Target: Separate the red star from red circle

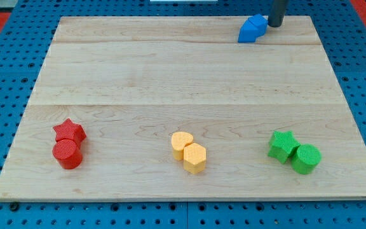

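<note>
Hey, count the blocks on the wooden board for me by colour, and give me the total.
Red: 2, the red star and the red circle
Yellow: 2, a yellow heart and a yellow hexagon
Green: 2, a green star and a green circle
Blue: 1, a blue block beside my tip
Total: 7

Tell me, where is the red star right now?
The red star sits near the board's bottom-left corner in the camera view, touching the red circle just below it, far from my tip.
</note>
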Robot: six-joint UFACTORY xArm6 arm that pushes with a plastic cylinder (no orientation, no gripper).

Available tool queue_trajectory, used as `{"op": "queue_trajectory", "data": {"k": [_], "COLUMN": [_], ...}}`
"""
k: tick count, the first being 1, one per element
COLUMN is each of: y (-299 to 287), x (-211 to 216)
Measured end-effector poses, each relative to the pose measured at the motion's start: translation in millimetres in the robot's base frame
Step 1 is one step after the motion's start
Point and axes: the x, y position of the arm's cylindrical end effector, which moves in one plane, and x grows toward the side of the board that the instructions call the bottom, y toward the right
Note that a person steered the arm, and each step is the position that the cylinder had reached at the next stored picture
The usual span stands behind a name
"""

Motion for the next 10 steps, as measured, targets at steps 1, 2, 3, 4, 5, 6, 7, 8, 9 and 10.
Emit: {"op": "queue_trajectory", "data": {"k": [1,2,3,4,5,6,7,8,9,10], "y": [0.6,0.5,4.3,36.0,36.0,83.1,93.3,58.2,-57.9,-176.8], "x": [0.2,0.2,0.6,106.6,236.3,330.1,399.4,400.6,387.6,371.4]}}
